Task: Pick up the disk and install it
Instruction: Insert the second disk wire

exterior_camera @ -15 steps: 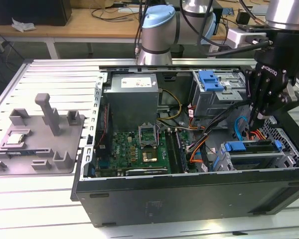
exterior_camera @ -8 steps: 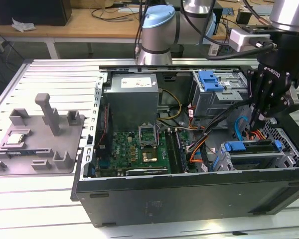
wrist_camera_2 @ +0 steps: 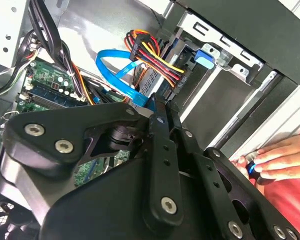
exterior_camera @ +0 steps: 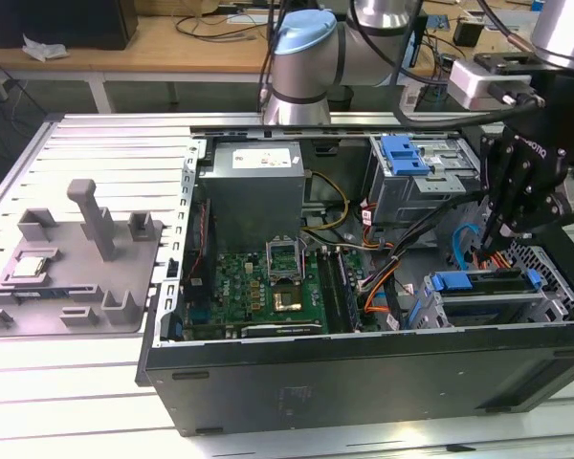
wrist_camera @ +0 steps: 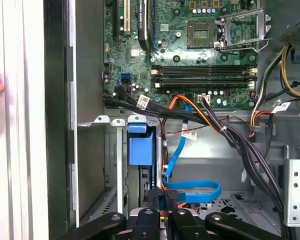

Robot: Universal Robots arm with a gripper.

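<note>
"Where is the disk?"
"The disk (exterior_camera: 485, 295) sits in its slot inside the computer case (exterior_camera: 364, 368)."
"And the gripper?"
"The gripper (exterior_camera: 485, 251) is just above the disk, fingers nearly closed, holding a cable."

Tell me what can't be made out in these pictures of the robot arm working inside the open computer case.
- The black gripper: in the exterior view its fingertips sink among cables; in both wrist views its own linkage covers them, so open or shut is unclear.
- The silver disk in its blue plastic carrier: in the exterior view it sits in the lower drive cage, label hidden by the cage.
- The person's hand: cut off by the edge in the second wrist view; what it touches is unclear.
</note>
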